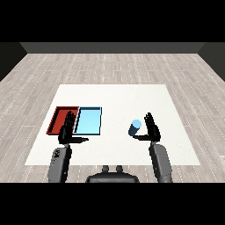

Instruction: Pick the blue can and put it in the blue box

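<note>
The right hand (151,129), fingers straight and holding nothing, waits just right of the small blue cylindrical can (134,128), probably light, rigid and slick, best wrapped around its middle, well right of the light blue tray (88,132).

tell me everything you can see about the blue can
The blue can is a small cylinder with a dark blue side and a lighter blue round end that faces up and toward the camera, and it stands upright. It sits over the white table, well to the right of the light blue tray. The right hand is right beside it, fingers straight, thumb reaching toward its near side; actual contact cannot be made out.
</note>
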Controlling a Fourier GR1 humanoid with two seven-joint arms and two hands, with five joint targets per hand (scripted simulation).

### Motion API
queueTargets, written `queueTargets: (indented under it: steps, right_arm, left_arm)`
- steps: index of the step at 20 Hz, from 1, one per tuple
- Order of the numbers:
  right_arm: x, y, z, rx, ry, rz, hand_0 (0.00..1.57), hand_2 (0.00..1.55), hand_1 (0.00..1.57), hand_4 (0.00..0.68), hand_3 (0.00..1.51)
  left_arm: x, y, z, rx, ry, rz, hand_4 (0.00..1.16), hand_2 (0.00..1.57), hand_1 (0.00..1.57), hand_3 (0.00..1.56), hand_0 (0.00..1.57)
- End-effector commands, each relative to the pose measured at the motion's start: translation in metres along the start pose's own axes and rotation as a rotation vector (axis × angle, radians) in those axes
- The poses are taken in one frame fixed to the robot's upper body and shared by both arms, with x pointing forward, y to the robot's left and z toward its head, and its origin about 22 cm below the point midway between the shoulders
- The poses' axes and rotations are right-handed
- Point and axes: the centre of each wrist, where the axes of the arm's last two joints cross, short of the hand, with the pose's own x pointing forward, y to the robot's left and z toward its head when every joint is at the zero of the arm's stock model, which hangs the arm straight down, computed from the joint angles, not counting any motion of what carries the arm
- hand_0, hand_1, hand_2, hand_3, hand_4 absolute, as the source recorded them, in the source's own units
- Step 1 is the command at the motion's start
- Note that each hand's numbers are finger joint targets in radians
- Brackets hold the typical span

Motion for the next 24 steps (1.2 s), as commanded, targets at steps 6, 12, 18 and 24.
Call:
queueTargets:
  steps: [6,12,18,24]
  right_arm:
    - [-0.028,-0.015,0.0,0.004,0.056,-0.027,0.0,0.0,0.0,0.0,0.0]
    - [-0.04,0.022,-0.023,-0.011,0.083,-0.059,0.0,0.0,0.0,0.0,0.0]
    - [-0.045,0.032,-0.033,-0.029,0.123,-0.1,0.0,0.0,0.0,0.0,0.0]
    - [-0.057,0.02,-0.053,-0.014,0.135,-0.092,0.0,0.0,0.0,0.0,0.0]
  left_arm:
    - [0.006,-0.006,0.006,0.015,-0.012,0.018,0.0,0.0,0.0,0.0,0.0]
    - [-0.006,0.016,0.024,0.016,0.005,0.02,0.0,0.0,0.0,0.0,0.0]
    - [0.016,0.02,-0.003,0.007,-0.016,0.026,0.0,0.0,0.0,0.0,0.0]
    - [0.004,-0.003,0.006,0.009,-0.009,0.005,0.0,0.0,0.0,0.0,0.0]
